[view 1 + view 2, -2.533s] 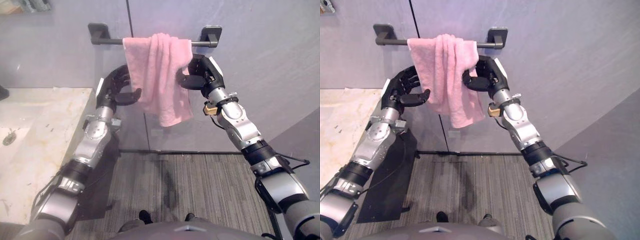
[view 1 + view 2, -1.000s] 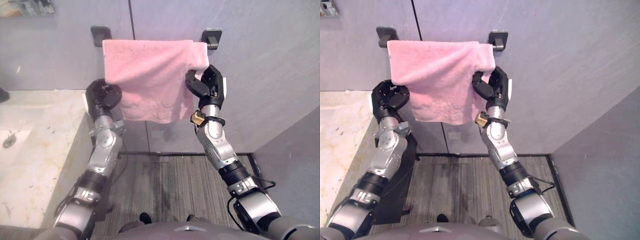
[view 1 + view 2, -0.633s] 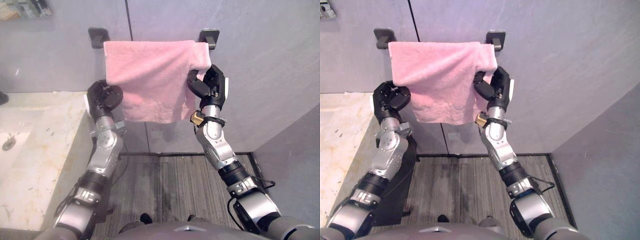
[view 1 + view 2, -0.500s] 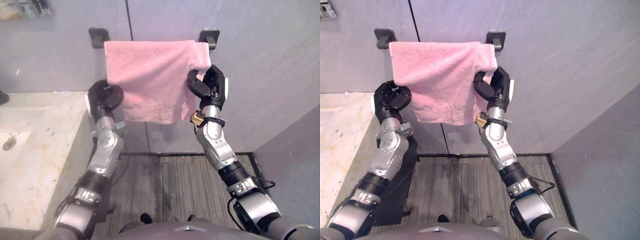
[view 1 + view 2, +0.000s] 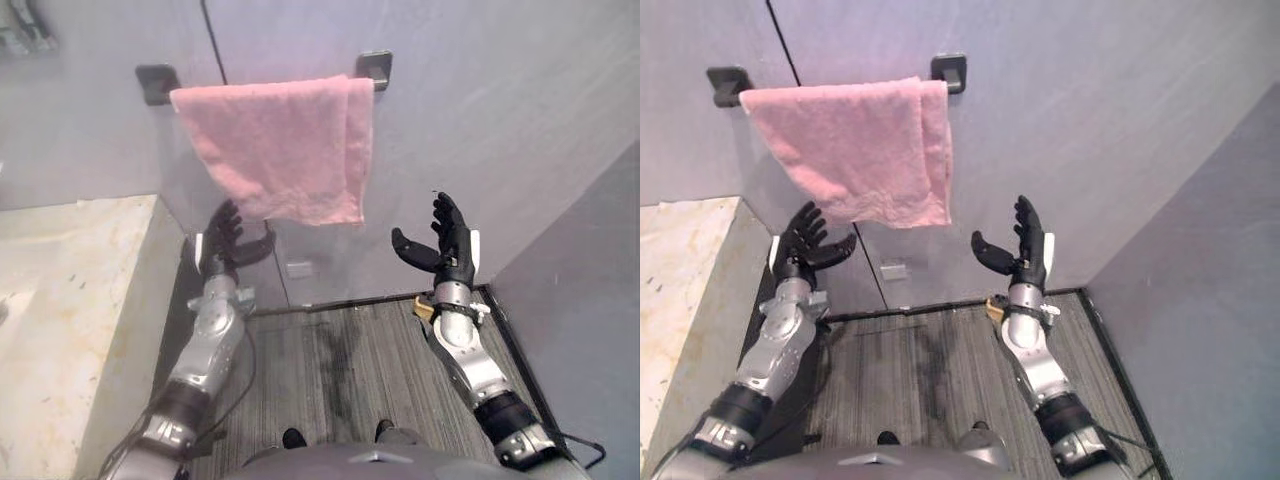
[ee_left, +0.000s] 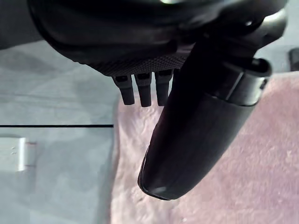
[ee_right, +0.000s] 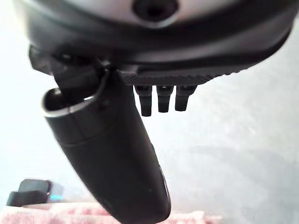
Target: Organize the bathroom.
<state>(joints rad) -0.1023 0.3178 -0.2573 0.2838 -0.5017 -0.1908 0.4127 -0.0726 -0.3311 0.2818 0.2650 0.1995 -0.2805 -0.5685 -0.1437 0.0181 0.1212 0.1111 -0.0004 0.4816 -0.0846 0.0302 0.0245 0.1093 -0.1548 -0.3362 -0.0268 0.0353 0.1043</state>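
A pink towel point(image 5: 275, 145) hangs spread over the dark wall bar point(image 5: 155, 80), its right part folded double. Both hands are below it and apart from it. My left hand point(image 5: 222, 240) is open under the towel's lower left corner, fingers straight. My right hand point(image 5: 448, 245) is open to the lower right of the towel, fingers straight up and thumb out. The towel's pink cloth point(image 6: 261, 158) shows past the left thumb in the left wrist view; its top edge point(image 7: 28, 215) and a bar mount point(image 7: 30, 190) show in the right wrist view.
A pale stone counter point(image 5: 60, 300) runs along the left. Grey wall panels point(image 5: 480, 110) stand behind the bar and close in on the right. A small white plate point(image 5: 296, 269) sits low on the wall. Grey carpet point(image 5: 340, 370) covers the floor.
Both hands have let go of the towel, opened and dropped below it. The towel now hangs free on the bar. The camera has also shifted, so the bar sits further left.
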